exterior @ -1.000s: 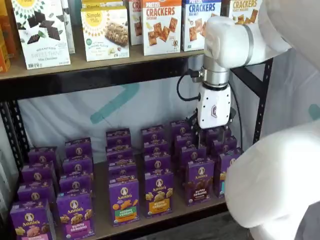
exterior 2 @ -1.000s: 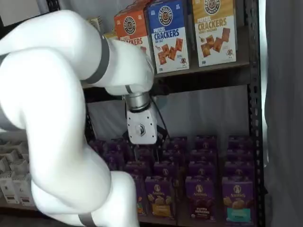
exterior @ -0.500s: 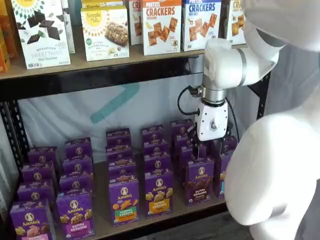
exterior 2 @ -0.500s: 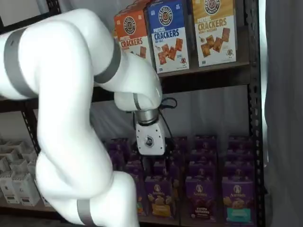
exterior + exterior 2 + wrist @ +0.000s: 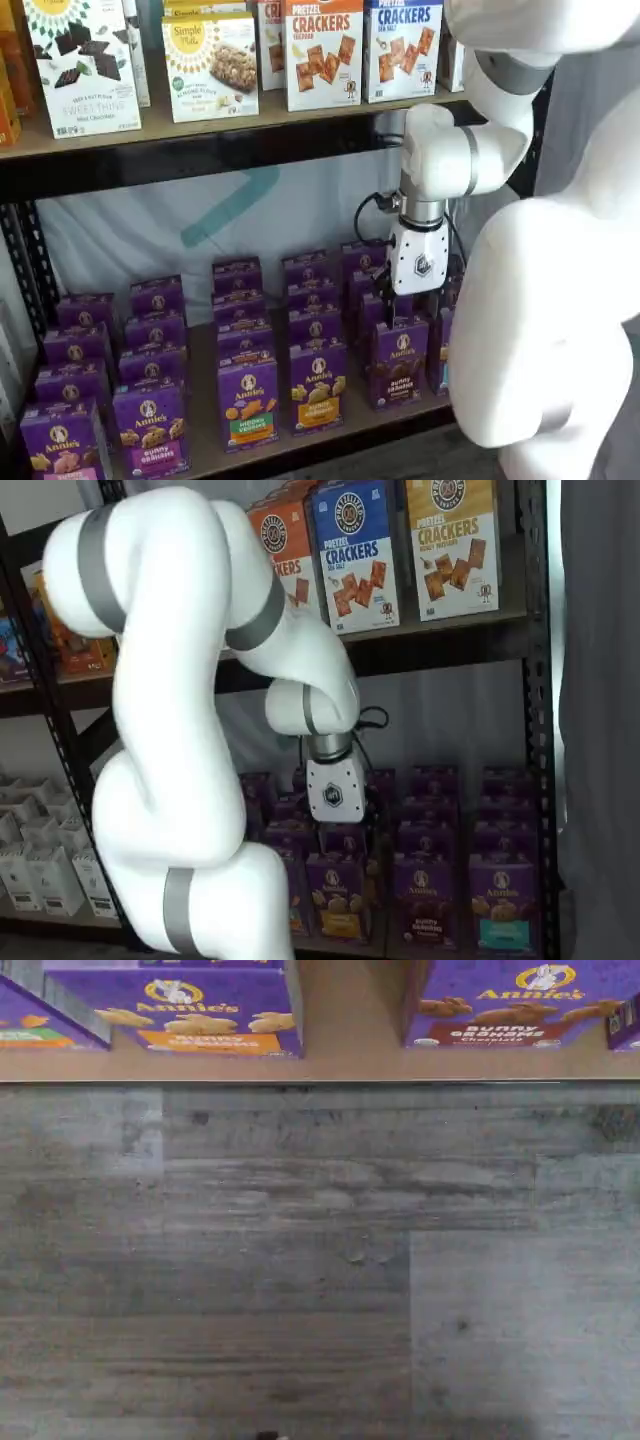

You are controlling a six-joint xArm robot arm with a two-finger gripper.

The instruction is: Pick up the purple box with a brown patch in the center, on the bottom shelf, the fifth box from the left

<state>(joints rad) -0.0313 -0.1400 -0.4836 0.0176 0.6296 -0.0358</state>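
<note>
The purple box [image 5: 400, 362] with the dark brown patch stands upright in the front row of the bottom shelf [image 5: 200, 445], and shows in both shelf views [image 5: 424, 900]. My gripper [image 5: 412, 303] hangs just above and slightly behind it, its white body upright and its black fingers apart with nothing between them. In a shelf view the gripper [image 5: 338, 825] sits over the row left of that box. The wrist view looks down on the shelf's front edge [image 5: 350, 1060] and catches the purple box [image 5: 510, 1005] with its "bunny grahams" lettering.
An orange-band box [image 5: 318, 385] and a green-band box [image 5: 248, 402] stand left of the target; a teal-band box [image 5: 503, 908] stands to its right. Cracker boxes [image 5: 323, 50] line the upper shelf. Grey plank floor [image 5: 320, 1260] lies below. My arm's white links [image 5: 540, 330] fill the right side.
The gripper has come down and toward the front row of purple boxes, its white body now lower over the brown-patch box. Its fingers stay apart.
</note>
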